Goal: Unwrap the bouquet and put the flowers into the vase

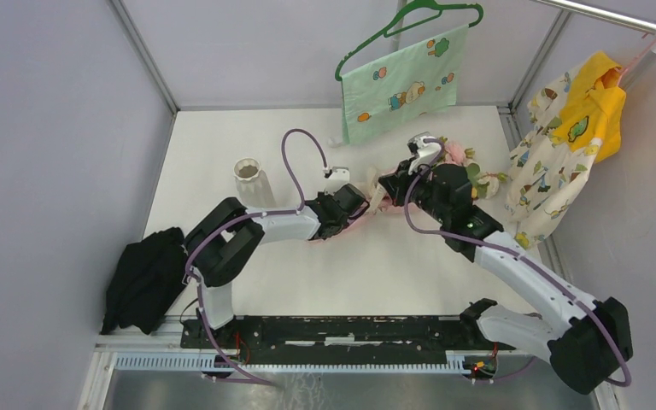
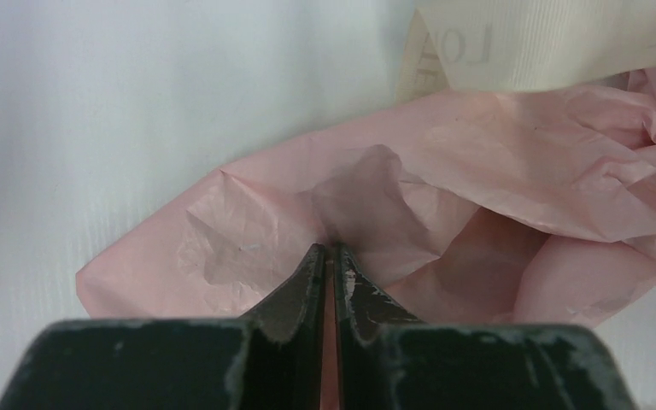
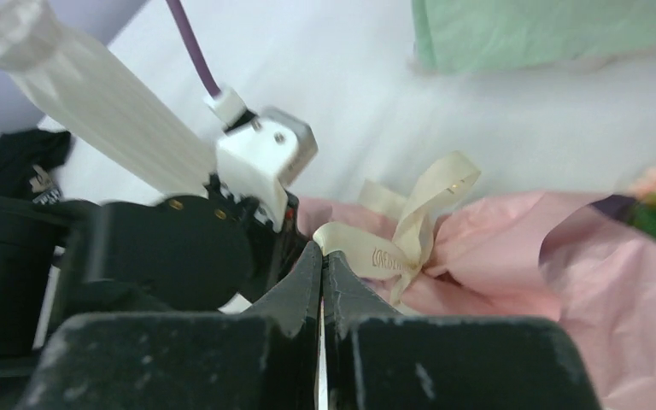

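Two robot arms meet over a bouquet (image 3: 512, 256) lying on its side on the bench (image 1: 393, 273). The white vase (image 1: 250, 181) stands upright to its left, apart from it.

The step in hand looks like untying. The right tool (image 3: 320, 248) is clenched on a tail of the cream ribbon (image 3: 410, 226), whose bow is not yet undone. The left tool (image 2: 329, 250) is nearly closed, pinching a raised fold of the pink paper (image 2: 512, 154), apparently to anchor the wrap.

Next, the right arm likely needs to draw the tail away from the knot while the left holds the paper down. If the knot sticks, the whole bundle may slide instead.

The overhead view gives the layout, with the vase on the left and the flowers (image 1: 459, 154) at the bouquet's right end, but the left arm hides its grip there. The wrist views show both grips. The left one shows the paper fold. The right one shows the ribbon, with the left arm just beside it.
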You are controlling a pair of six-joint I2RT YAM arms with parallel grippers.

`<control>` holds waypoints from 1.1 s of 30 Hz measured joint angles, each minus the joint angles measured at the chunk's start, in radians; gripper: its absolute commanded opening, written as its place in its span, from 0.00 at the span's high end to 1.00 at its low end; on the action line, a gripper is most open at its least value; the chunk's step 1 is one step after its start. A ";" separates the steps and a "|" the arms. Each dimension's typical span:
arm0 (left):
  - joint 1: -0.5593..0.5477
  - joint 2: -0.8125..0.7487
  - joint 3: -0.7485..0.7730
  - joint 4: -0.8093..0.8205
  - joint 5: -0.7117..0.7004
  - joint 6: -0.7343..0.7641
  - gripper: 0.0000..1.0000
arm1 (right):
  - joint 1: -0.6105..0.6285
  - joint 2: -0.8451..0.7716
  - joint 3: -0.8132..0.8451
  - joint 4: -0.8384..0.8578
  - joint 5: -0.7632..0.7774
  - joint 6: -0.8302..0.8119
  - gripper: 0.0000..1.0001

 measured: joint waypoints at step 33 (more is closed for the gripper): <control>0.001 0.080 0.085 0.033 0.002 -0.015 0.82 | 0.000 -0.600 0.291 -0.311 0.278 -0.117 0.84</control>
